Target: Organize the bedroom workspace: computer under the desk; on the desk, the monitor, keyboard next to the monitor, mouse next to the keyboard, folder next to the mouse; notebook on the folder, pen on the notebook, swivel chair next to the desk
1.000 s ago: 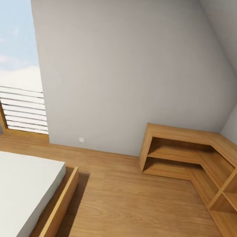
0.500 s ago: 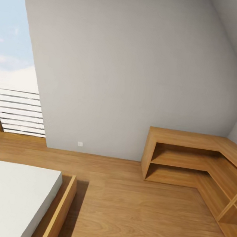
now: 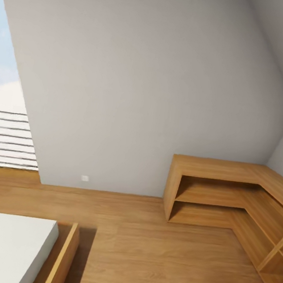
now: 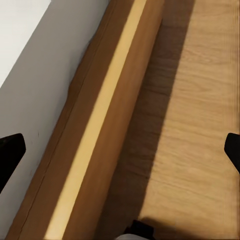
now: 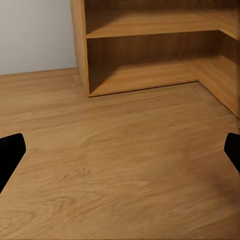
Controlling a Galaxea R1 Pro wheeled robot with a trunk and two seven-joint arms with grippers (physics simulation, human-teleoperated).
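While both claws, left (image 4: 120,150) and right (image 5: 120,150), hang wide open and empty, steer between bed (image 3: 5,244) and corner shelf (image 3: 224,189), seeking the desk.

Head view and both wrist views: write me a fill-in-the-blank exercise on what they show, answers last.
1. The corner shelf unit stands on the ____ floor.
2. The bed has a ____ sheet.
3. The shelf unit's compartments hold ____.
4. The left gripper hangs above the bed's wooden ____.

Answers: wooden; white; nothing; frame
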